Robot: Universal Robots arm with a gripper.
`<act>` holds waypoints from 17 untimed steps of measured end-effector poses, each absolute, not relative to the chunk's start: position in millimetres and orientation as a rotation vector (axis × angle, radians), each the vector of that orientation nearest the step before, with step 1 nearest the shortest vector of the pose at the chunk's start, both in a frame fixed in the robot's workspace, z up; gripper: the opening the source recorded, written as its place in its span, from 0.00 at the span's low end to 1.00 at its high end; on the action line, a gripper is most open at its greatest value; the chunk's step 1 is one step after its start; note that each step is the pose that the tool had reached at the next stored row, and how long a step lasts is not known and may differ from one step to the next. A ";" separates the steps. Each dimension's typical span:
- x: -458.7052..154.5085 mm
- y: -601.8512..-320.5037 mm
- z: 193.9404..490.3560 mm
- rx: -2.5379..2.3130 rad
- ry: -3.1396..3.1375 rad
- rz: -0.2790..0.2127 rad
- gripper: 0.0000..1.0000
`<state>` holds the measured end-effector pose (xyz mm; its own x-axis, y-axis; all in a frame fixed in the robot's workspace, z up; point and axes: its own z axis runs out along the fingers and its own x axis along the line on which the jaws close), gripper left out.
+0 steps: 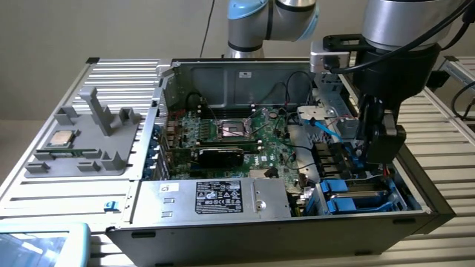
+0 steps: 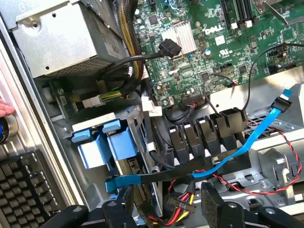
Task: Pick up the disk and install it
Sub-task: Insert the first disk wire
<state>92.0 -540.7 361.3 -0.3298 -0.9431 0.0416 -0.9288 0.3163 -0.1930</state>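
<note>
Release looks to be the step in hand. The gripper (image 1: pixel 380 158) hangs over the corner of the open computer case (image 1: pixel 297 233) that adjoins the power supply (image 1: pixel 215 197), and its fingers (image 2: pixel 214 197) are spread wide with nothing between them. The disk (image 1: pixel 356 201) lies low in the drive bay just beside the power supply, on the exterior view's right of it, with its blue bracket (image 2: pixel 102 142) facing up. Whether it is pushed fully home cannot be told from here. To let go cleanly, I judge the fingers should be kept as wide as they are and moved straight up out of the case, with no sideways drift toward the power supply that could nudge the bracket. The main hazard is the loose wiring on the far side of the bay from the power supply. A blue data cable (image 2: pixel 247 142) and red and black wires (image 2: pixel 280 142) run close to the fingers, so a slow, vertical path is what avoids snagging them.
</note>
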 end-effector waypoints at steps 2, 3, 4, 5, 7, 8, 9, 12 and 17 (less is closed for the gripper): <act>91.9 -540.8 367.3 -1.770 2.484 -0.282 0.67; 91.9 -540.8 370.2 -1.770 2.483 -0.283 0.67; 92.2 -540.8 372.7 -1.770 2.483 -0.284 0.67; 93.1 -540.8 374.2 -1.769 2.482 -0.285 0.67; 94.2 -540.8 376.5 -1.766 2.478 -0.290 0.67; 94.3 -540.8 378.4 -1.764 2.476 -0.292 0.67; 94.4 -540.8 380.9 -1.763 2.475 -0.294 0.67; 94.4 -542.8 389.4 -1.763 2.474 -0.294 0.67; 94.4 -548.9 392.3 -1.760 2.472 -0.287 0.67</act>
